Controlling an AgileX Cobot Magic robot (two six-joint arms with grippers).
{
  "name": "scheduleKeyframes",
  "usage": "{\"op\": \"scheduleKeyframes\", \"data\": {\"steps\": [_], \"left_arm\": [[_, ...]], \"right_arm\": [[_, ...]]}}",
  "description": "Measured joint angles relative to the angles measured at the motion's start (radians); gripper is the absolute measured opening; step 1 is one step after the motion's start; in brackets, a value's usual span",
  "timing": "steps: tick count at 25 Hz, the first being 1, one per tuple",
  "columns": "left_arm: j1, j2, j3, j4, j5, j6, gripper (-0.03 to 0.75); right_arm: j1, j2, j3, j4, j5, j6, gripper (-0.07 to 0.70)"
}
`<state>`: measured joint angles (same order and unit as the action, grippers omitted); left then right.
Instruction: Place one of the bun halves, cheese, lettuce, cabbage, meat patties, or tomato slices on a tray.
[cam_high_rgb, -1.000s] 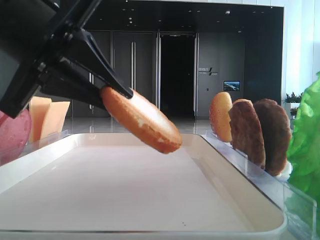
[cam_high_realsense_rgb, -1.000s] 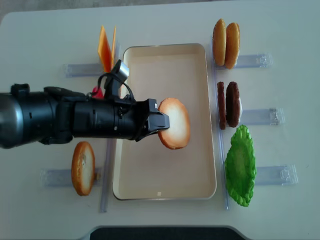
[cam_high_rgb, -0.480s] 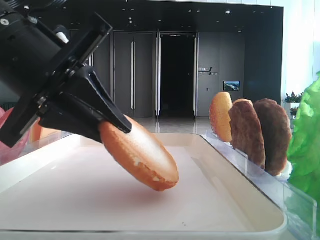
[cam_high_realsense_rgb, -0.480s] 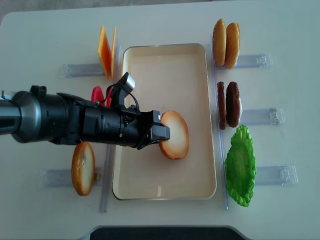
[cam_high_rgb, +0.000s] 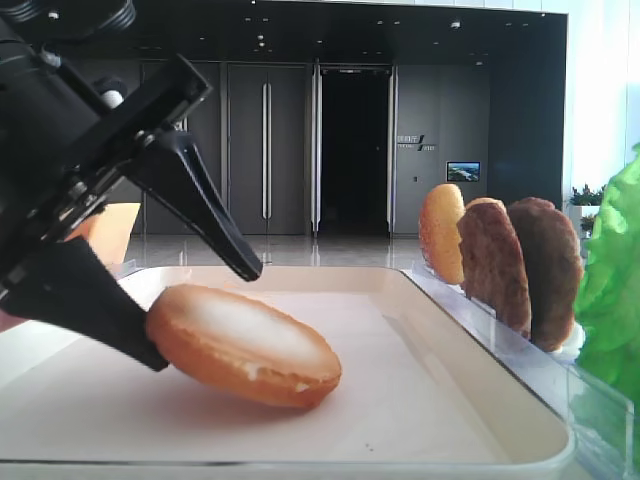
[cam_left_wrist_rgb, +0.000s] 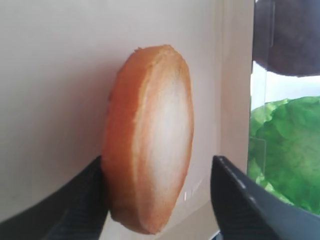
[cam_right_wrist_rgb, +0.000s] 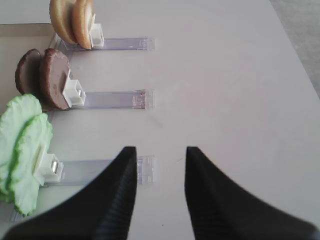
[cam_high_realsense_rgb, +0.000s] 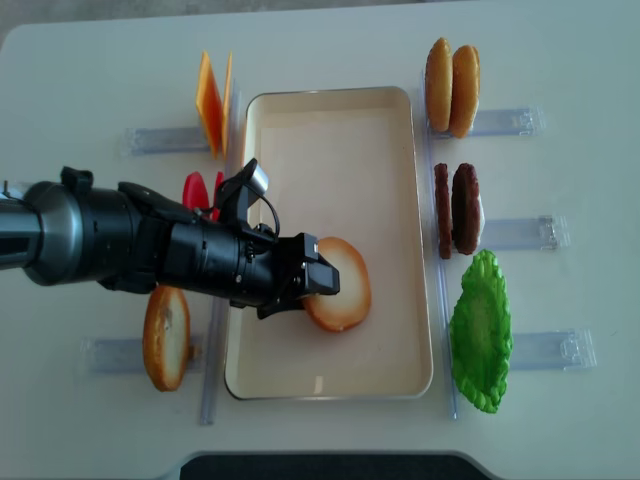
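A: One bun half (cam_high_realsense_rgb: 338, 297) lies on the tray (cam_high_realsense_rgb: 340, 130), pale face up, right at the tip of the left gripper (cam_high_rgb: 205, 315). Its fingers (cam_high_rgb: 205, 205) stand spread, one above the bun, one low against its near edge; it grips nothing that I can see.

B: Four bun halves in all, then? I count two upright (cam_high_realsense_rgb: 451, 86) in the far rack across the tray from that gripper, and one (cam_high_realsense_rgb: 166, 336) lying beside the arm on its own side.

A: Yes, four. Two meat patties (cam_high_realsense_rgb: 457, 209) stand in the next rack, straight ahead of the fingertips beyond the tray's rim. Lettuce (cam_high_realsense_rgb: 481, 332) sits ahead too, off to one side; the right wrist view shows two leaves (cam_right_wrist_rgb: 22, 150) there.

B: And behind the gripper?

A: Two cheese slices (cam_high_realsense_rgb: 212, 100) on edge, off to the side of the arm. Something red (cam_high_realsense_rgb: 197, 190) peeks out by the arm, likely tomato; I cannot count the slices.

B: The right gripper (cam_right_wrist_rgb: 160, 192)?

A: Its jaws are parted over bare table (cam_right_wrist_rgb: 225, 75), holding nothing, with three clear racks (cam_right_wrist_rgb: 117, 100) ahead of it.
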<state>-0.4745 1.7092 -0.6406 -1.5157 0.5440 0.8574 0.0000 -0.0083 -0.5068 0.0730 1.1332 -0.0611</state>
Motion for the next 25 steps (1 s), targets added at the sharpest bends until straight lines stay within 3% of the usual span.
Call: {"op": "scheduleKeyframes", "data": {"steps": [3,5,7,8,11,13,15,18,20,23,25], "left_arm": [[0.000,-0.002,0.000,0.089,0.000,-0.080,0.555],[0.000,-0.021,0.000,0.158,0.000,-0.135,0.574],[0.000,-0.096,-0.002,0.290,0.000,-0.275,0.583],[0.000,-0.096,-0.002,0.290,0.000,-0.275,0.583],[0.000,-0.195,-0.005,0.520,0.005,-0.508,0.584],[0.000,-0.252,-0.006,0.687,0.038,-0.672,0.586],[0.000,-0.311,-0.016,0.849,0.092,-0.790,0.587],[0.000,-0.415,-0.082,1.077,0.214,-0.937,0.585],[0.000,-0.471,-0.158,1.220,0.330,-1.014,0.571],[0.000,-0.526,-0.293,1.408,0.556,-1.092,0.527],[0.000,-0.540,-0.370,1.508,0.646,-1.108,0.510]], "right_arm": [[0.000,0.000,0.000,0.000,0.000,0.000,0.235],[0.000,0.000,0.000,0.000,0.000,0.000,0.235],[0.000,0.000,0.000,0.000,0.000,0.000,0.235],[0.000,0.000,0.000,0.000,0.000,0.000,0.235],[0.000,0.000,0.000,0.000,0.000,0.000,0.235],[0.000,0.000,0.000,0.000,0.000,0.000,0.235],[0.000,0.000,0.000,0.000,0.000,0.000,0.235],[0.000,0.000,0.000,0.000,0.000,0.000,0.235],[0.000,0.000,0.000,0.000,0.000,0.000,0.235],[0.000,0.000,0.000,0.000,0.000,0.000,0.235],[0.000,0.000,0.000,0.000,0.000,0.000,0.235]]}}
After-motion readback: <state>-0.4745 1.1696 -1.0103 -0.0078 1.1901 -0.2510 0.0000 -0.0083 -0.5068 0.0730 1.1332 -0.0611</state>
